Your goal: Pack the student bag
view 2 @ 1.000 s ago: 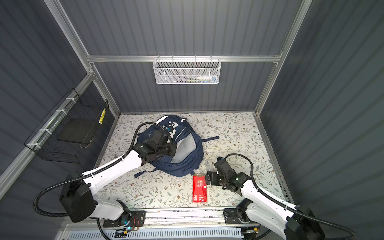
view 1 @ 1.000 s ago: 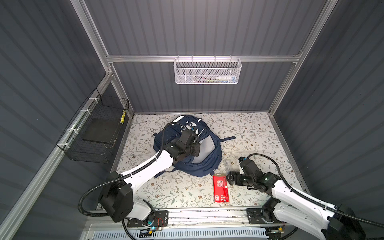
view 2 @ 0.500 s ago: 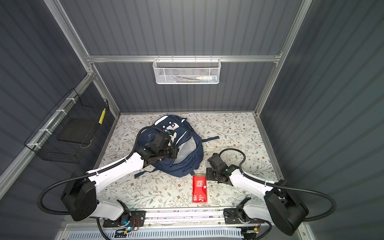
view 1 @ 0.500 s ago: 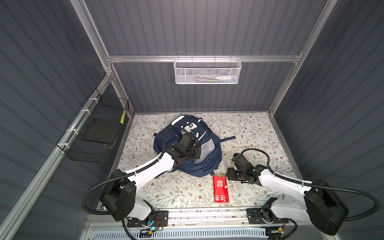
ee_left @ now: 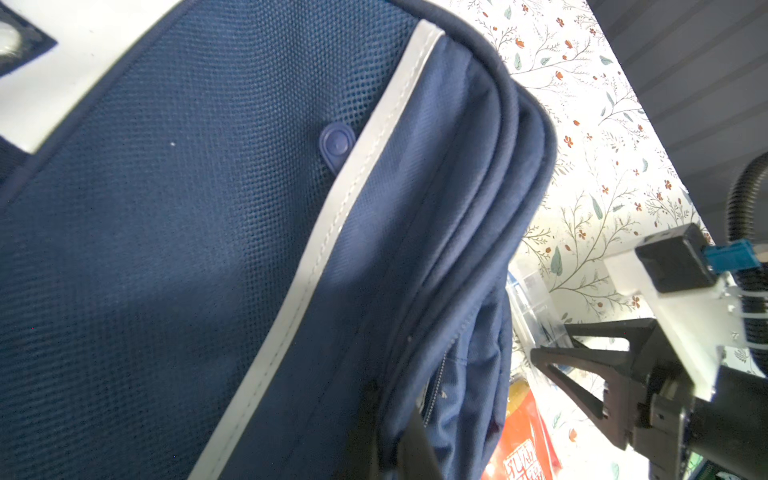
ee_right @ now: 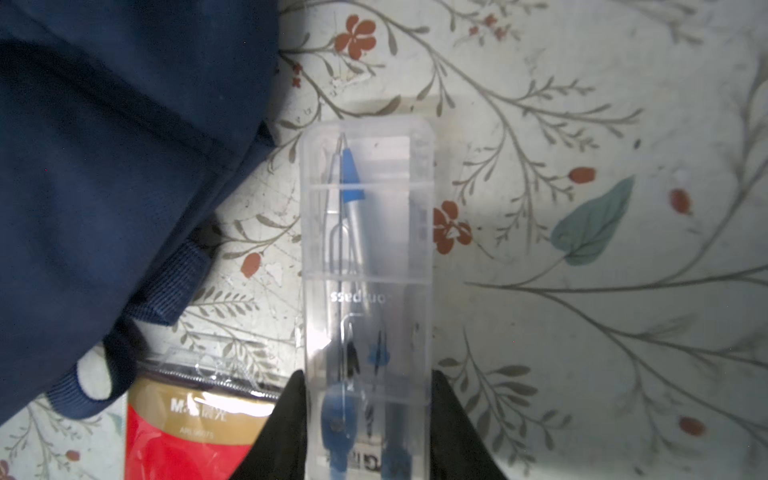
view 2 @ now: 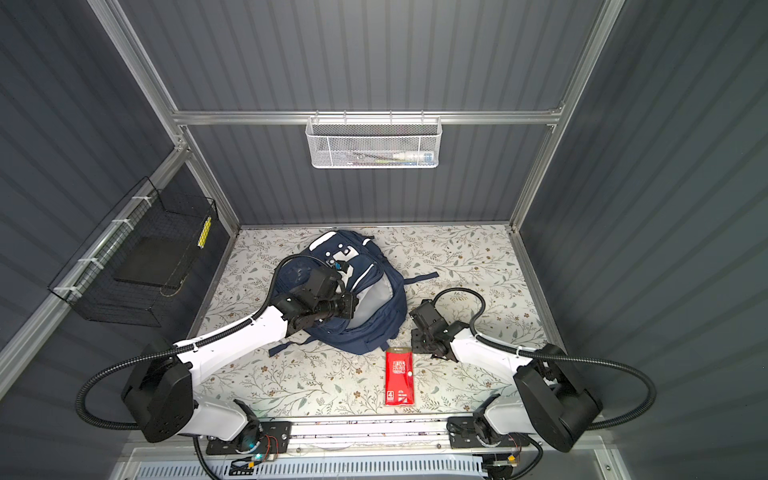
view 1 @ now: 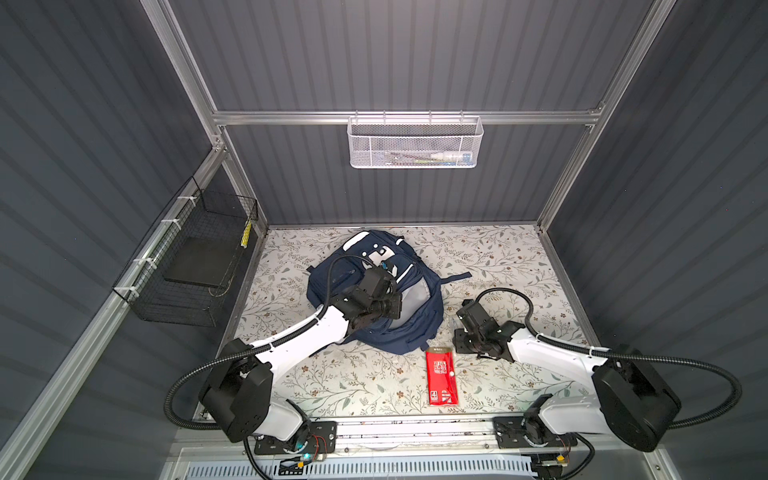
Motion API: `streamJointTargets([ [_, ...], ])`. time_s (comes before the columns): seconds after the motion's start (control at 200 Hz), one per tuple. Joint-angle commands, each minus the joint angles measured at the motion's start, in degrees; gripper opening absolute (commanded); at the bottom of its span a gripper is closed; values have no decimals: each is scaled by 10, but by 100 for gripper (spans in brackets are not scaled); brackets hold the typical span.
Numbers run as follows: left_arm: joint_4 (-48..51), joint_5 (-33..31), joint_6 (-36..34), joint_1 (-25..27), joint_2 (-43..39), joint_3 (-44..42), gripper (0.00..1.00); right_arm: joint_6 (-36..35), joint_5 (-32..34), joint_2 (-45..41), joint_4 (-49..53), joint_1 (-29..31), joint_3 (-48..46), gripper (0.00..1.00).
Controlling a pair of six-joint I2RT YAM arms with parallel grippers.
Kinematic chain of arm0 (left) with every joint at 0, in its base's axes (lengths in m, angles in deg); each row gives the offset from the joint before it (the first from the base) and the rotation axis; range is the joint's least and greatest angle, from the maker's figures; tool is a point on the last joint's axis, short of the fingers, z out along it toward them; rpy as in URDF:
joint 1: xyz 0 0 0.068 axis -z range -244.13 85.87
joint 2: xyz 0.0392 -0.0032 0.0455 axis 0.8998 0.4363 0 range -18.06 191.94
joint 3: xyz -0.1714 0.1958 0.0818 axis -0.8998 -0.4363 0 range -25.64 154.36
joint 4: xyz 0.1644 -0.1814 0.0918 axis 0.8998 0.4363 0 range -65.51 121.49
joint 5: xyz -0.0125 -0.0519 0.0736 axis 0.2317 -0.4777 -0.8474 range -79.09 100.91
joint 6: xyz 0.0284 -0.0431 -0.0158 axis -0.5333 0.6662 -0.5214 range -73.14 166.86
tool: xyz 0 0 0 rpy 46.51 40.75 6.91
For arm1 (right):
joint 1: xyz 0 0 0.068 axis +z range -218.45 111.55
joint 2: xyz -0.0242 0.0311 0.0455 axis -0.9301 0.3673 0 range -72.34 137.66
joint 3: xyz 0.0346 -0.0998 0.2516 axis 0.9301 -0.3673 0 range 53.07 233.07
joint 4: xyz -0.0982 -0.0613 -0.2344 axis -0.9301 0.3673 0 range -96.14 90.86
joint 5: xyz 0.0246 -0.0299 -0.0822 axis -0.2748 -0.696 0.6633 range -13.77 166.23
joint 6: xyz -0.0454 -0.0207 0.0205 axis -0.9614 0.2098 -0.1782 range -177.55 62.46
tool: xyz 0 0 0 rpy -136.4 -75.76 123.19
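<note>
**1. student bag**: navy, with white stripes and a white dotted patch. We find it lying on the floral table cover, at the centre of both top views and a little left of the middle. Grey lining shows at its open mouth. In the left wrist view the bag fills the left and centre of the frame.

**2. left gripper**: at the bottom edge of the left wrist view. We read the jaws as closed, pinching a fold of the bag's fabric beside the zip. The left arm reaches in from the lower left onto the bag.

**3. right gripper**: bottom centre of the right wrist view. The jaws are drawn in, one against each long side of the clear compass case.

**4. clear compass case**: flat on the cover, just beside the bag's edge, with a blue-and-metal compass inside.

**5. red packet**: flat at the lower centre of both top views. Its gold-banded end is just below the bag and beside the right gripper.

**6. white mesh basket**: on the rear rail, top centre. The slim items inside are too small for us to name.

**7. black wire basket**: on the wall at the left of the frame. It holds a dark flat slab and a yellow strip.
</note>
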Motion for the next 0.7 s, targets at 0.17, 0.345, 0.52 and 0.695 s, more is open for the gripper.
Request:
streamJointTargets([
  [0.17, 113, -47, -11, -9, -64, 56, 0, -40, 3, -117, 62, -2, 96, 23],
  [0.345, 139, -69, -33, -9, -76, 103, 0, -49, -66, -20, 9, 0, 195, 25],
  [0.52, 172, -93, -73, -10, -66, 164, 0, -13, -128, 109, -70, 21, 293, 24],
  [0.695, 174, -113, -87, -11, -70, 189, 0, 48, -156, 266, -116, 40, 387, 25],
])
